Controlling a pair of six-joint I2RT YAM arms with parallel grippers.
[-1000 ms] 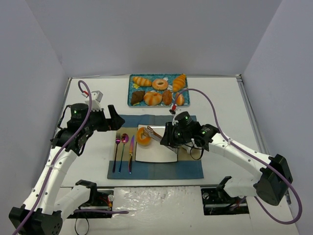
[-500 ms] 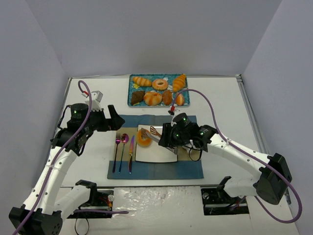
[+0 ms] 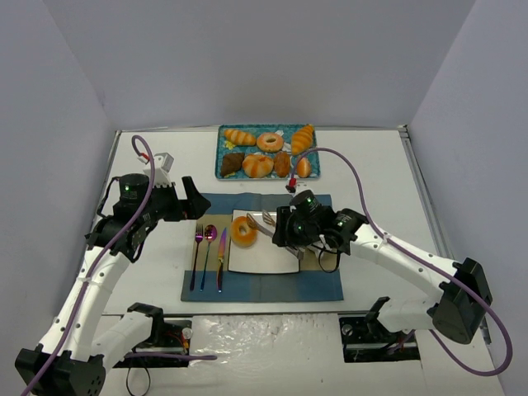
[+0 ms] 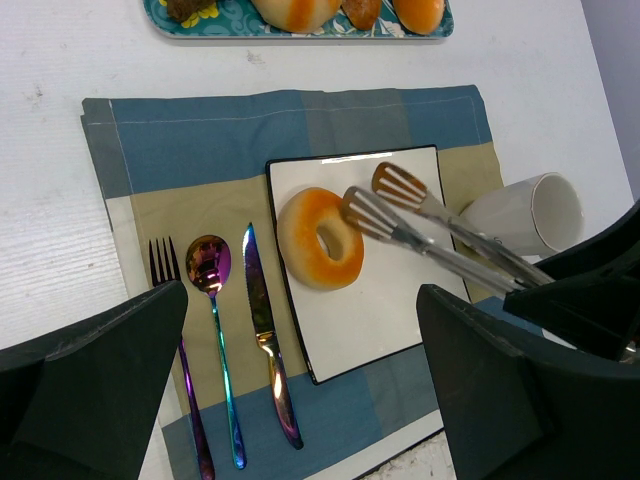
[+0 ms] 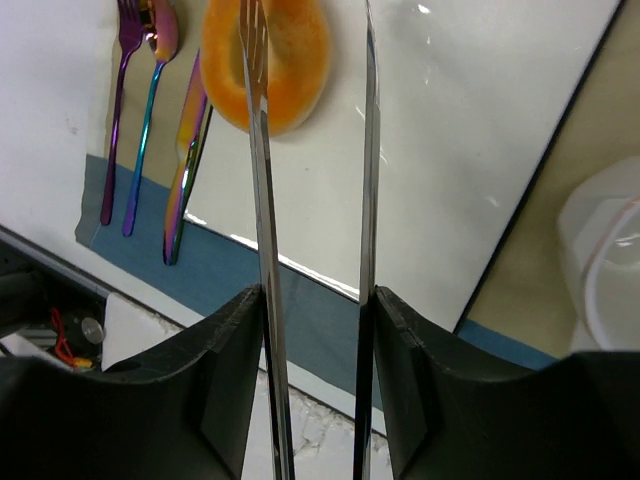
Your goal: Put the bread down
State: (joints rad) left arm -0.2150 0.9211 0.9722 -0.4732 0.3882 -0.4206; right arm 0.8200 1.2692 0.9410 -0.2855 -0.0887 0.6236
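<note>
Two tips: silver metal tongs (image 4: 430,235) were spread apart by the bread's right edge
Right gripper (image 5: 315,330): clamped on the tongs' handles
Bread: golden ring-shaped bread (image 4: 295,235) lay on the white square plate (image 4: 390,310)
Left gripper (image 3: 192,206): jaws wide, held nothing

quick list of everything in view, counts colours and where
ring bread: 1, golden, on plate's left part
plate: 1, white, on placemat
placemat: 1, blue and tan, middle of table
fork, spoon, knife: 1 each, iridescent purple, left of plate
tongs: 1, silver, above plate
cup: 1, white, upright, right of plate
tray: 1, teal, far side of table
pastries: 7, golden to brown, on tray
left gripper: 1, black, open, by placemat's far-left corner
right gripper: 1, black, shut on tongs
</note>
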